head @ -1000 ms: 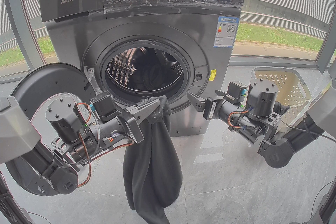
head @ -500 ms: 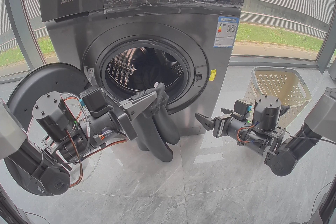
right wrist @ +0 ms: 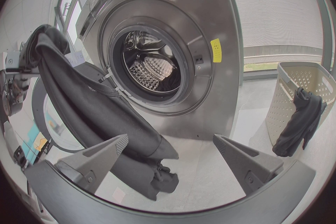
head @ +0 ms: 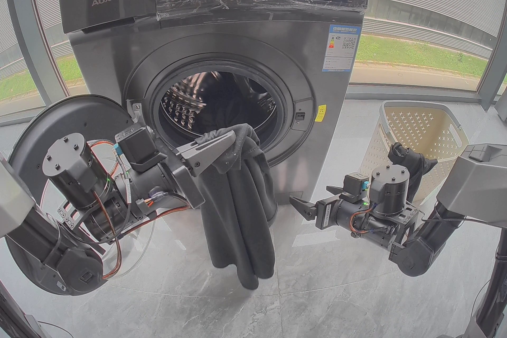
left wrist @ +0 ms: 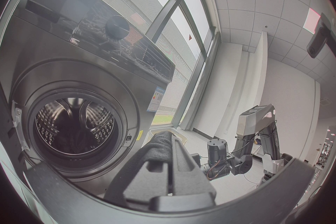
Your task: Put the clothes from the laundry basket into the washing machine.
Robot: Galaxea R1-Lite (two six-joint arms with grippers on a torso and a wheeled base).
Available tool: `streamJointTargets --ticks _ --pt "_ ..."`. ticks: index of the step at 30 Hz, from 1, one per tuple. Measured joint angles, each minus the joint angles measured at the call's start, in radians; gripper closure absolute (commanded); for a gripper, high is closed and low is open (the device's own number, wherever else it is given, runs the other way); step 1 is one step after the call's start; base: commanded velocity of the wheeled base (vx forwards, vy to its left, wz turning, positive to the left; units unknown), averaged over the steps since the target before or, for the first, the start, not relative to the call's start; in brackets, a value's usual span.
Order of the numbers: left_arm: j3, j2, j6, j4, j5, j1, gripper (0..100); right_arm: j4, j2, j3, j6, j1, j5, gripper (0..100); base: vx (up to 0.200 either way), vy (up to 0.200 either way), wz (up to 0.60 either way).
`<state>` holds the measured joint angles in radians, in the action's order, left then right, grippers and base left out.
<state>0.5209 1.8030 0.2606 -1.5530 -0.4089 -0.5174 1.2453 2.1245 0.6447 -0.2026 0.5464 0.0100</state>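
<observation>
Dark garment hangs from our left fingers, clamped shut on its top edge just in front of the washer opening | our right fingers spread apart, holding nothing, low near the washer's front corner | second dark cloth draped over the basket rim, right of the washer

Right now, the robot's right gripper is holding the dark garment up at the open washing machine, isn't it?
Wrong side: the left gripper is holding the dark garment up at the open washing machine, as the head view shows.
</observation>
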Motion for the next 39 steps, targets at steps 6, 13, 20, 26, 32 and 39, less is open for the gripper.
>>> streamJointTargets --ticks 6,13,20,26,32,39 --pt "0.012 -0.001 0.0 0.0 0.0 0.004 100 0.0 0.028 -0.019 0.011 0.009 0.039 0 0.0 0.0 0.0" --pt "0.016 -0.005 -0.002 0.0 0.001 0.004 100 0.054 0.08 -0.021 0.027 0.032 0.08 0 0.0 0.0 0.0" --pt "0.013 -0.007 -0.003 0.0 0.001 0.002 100 0.085 0.147 0.004 0.041 0.059 0.073 0 0.0 0.0 0.0" --pt "0.011 -0.008 -0.004 0.0 0.0 0.002 100 0.087 0.179 0.041 0.047 0.054 0.07 0 0.0 0.0 0.0" --pt "0.013 -0.008 -0.004 0.0 0.0 0.002 100 0.087 0.2 0.084 0.054 0.04 0.081 0 0.0 0.0 0.0" --pt "0.014 -0.008 -0.004 0.0 0.0 0.002 100 0.095 0.251 0.147 0.062 0.037 0.126 0 0.0 0.0 0.0"
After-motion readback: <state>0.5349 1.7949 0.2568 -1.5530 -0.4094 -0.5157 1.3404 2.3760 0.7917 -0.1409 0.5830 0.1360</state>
